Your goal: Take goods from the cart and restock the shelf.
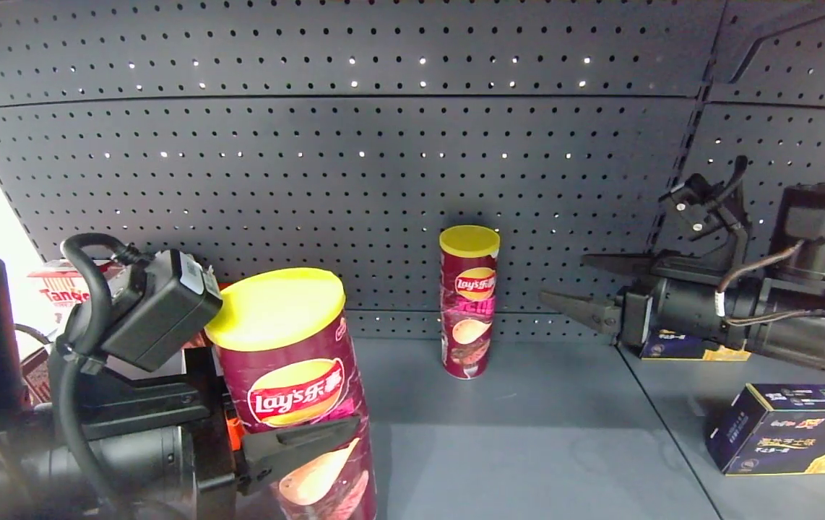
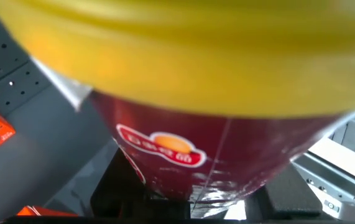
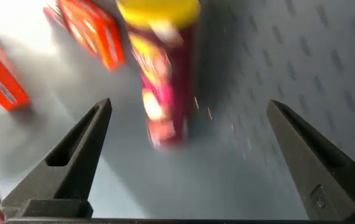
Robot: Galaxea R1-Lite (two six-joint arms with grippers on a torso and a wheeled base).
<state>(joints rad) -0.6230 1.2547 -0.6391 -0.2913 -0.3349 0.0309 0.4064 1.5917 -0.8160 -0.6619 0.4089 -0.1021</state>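
My left gripper is shut on a maroon chips can with a yellow lid, held upright at the shelf's front left. The left wrist view shows that can close up under its lid. A second, matching chips can stands upright on the grey shelf against the pegboard back. My right gripper hangs open to the right of that can, apart from it, with nothing between its fingers. In the right wrist view the standing can lies beyond the spread fingers.
Two dark blue and yellow boxes lie on the shelf's right section, under and beside my right arm. Red boxes sit at the far left. A black pegboard closes the back. Bare shelf lies between the two cans.
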